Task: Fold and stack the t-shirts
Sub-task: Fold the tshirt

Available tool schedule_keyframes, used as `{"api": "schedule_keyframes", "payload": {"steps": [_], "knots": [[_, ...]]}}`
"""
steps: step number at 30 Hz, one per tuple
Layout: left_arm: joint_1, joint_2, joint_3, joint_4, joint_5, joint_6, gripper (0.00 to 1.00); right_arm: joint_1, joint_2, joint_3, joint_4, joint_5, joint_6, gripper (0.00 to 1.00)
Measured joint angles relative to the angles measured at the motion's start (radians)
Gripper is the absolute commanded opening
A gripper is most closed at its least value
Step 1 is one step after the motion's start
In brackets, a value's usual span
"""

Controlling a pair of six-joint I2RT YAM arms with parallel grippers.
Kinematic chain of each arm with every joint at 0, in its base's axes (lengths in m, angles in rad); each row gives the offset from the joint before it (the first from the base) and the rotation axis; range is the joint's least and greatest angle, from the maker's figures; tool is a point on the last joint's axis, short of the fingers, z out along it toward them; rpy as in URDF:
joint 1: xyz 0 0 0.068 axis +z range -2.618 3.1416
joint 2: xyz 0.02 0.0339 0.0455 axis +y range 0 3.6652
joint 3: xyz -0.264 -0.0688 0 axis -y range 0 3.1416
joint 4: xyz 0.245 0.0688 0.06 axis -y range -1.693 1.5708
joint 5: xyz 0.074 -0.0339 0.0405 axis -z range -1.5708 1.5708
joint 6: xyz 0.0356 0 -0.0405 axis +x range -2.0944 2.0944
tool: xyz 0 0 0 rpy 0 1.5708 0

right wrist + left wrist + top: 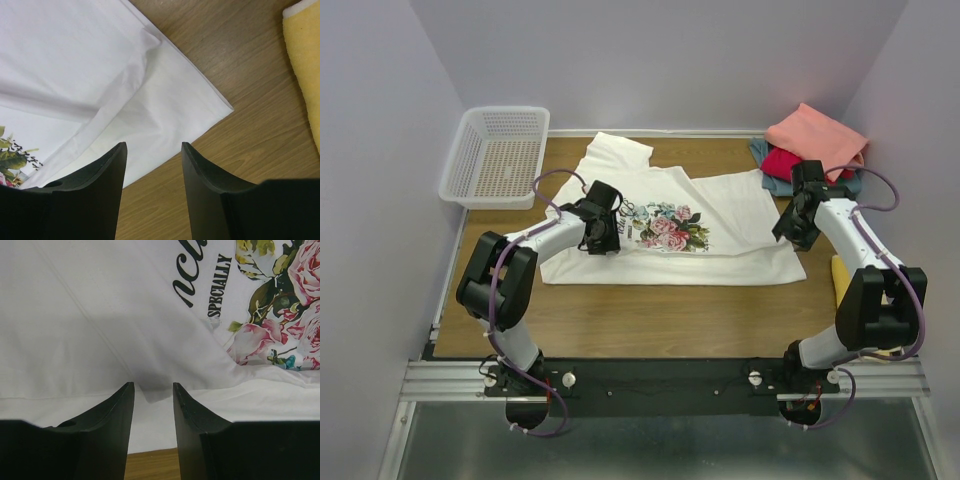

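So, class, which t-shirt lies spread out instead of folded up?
The white t-shirt with the rose print, spread across the table's middle; the salmon-pink shirt, crimson shirt and grey-blue shirt sit piled in the far right corner.

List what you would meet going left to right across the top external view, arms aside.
white plastic mesh basket → large white t-shirt with a pink-rose chest print, spread flat → pile of folded salmon-pink, crimson and grey-blue shirts
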Motion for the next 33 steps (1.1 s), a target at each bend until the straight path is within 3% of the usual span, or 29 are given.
{"api": "schedule_keyframes", "payload": {"steps": [6, 9, 13, 19, 33], "knots": [[-0.002, 0.024, 0.003, 0.0, -0.003, 0.002, 0.38, 0.0, 0.0, -0.01, 0.0, 0.0, 0.0, 0.56], [-0.006, 0.042, 0.003, 0.001, -0.004, 0.003, 0.27, 0.0, 0.0, -0.013, -0.001, 0.0, 0.001, 0.56], [-0.006, 0.043, 0.004, 0.001, -0.01, 0.009, 0.0, 0.0, 0.0, -0.014, -0.001, 0.0, 0.001, 0.56], [-0.009, 0.043, 0.034, -0.031, -0.023, 0.011, 0.0, 0.0, 0.0, -0.014, -0.001, 0.0, 0.001, 0.55], [-0.012, 0.096, 0.347, -0.106, -0.067, 0.073, 0.01, 0.0, -0.008, -0.027, -0.001, -0.003, 0.003, 0.55]]}}
